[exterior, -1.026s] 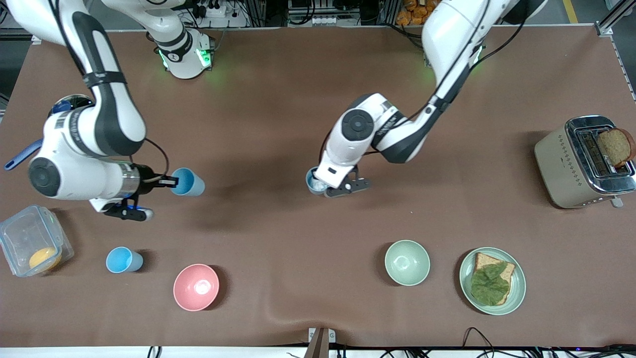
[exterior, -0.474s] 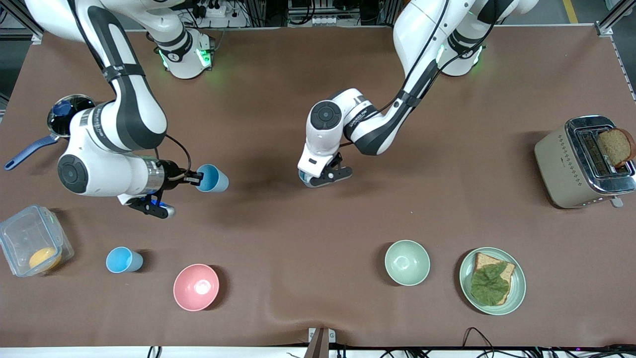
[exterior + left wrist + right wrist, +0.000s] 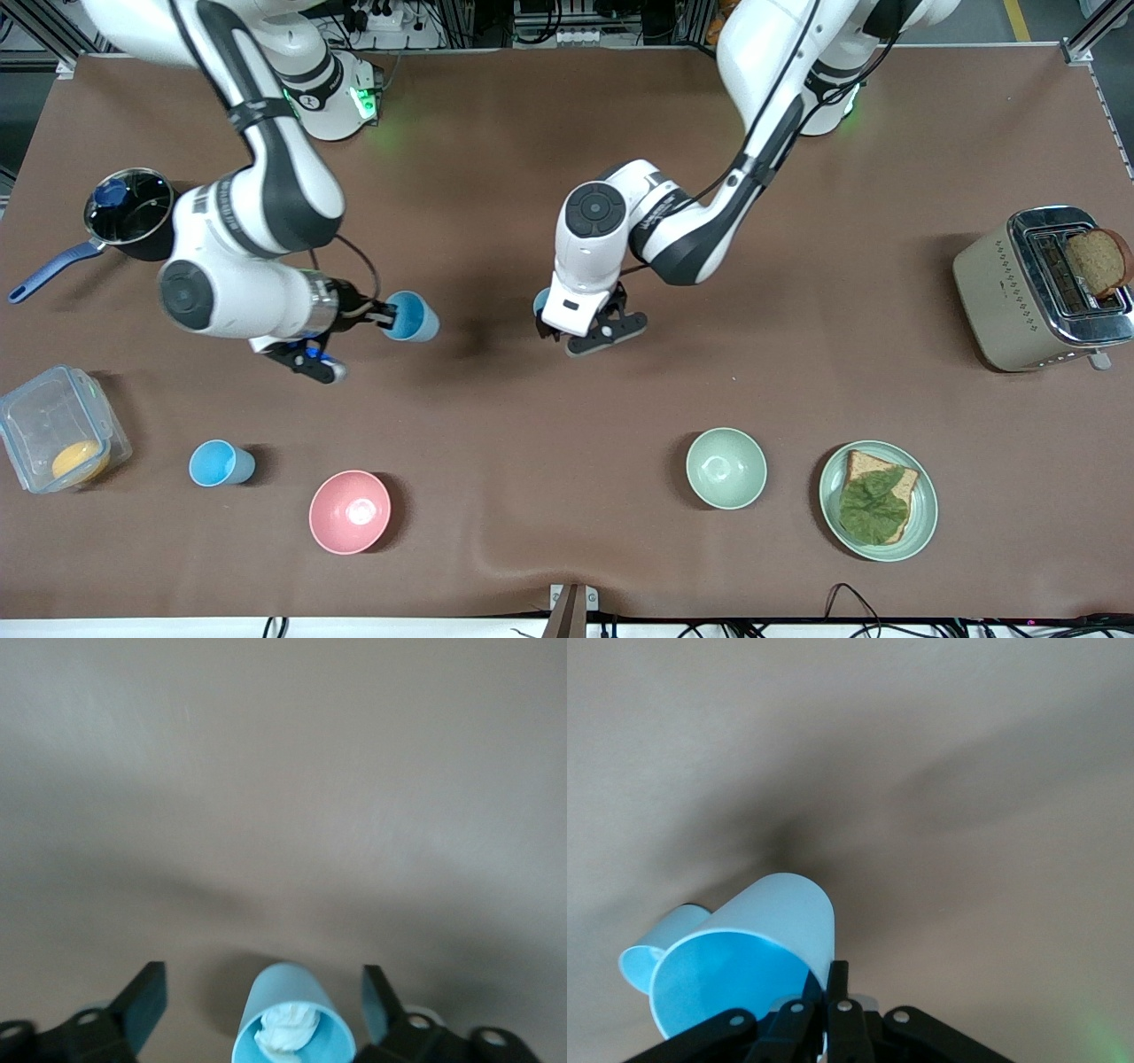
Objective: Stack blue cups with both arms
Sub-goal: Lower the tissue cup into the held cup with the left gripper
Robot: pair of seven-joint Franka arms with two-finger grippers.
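My right gripper (image 3: 386,316) is shut on the rim of a blue cup (image 3: 416,317) and holds it tilted above the table, mouth toward the wrist; the right wrist view shows the fingers (image 3: 833,979) pinching the cup's wall (image 3: 757,948). My left gripper (image 3: 551,323) is open over a second blue cup (image 3: 538,302) near the table's middle. In the left wrist view this cup (image 3: 294,1028) stands upright with white crumpled material inside, between the spread fingers (image 3: 146,997), untouched. A third blue cup (image 3: 220,463) stands near the front edge at the right arm's end.
A pink bowl (image 3: 349,511), a pale green bowl (image 3: 726,468) and a plate (image 3: 833,483) with bread and lettuce sit near the front edge. A clear container (image 3: 53,439), a pan (image 3: 133,208) and a toaster (image 3: 1001,292) stand at the table's ends.
My right arm has carried its blue cup toward the table's middle, closer to the left gripper. My left hand has shifted slightly and now stands open around its cup.
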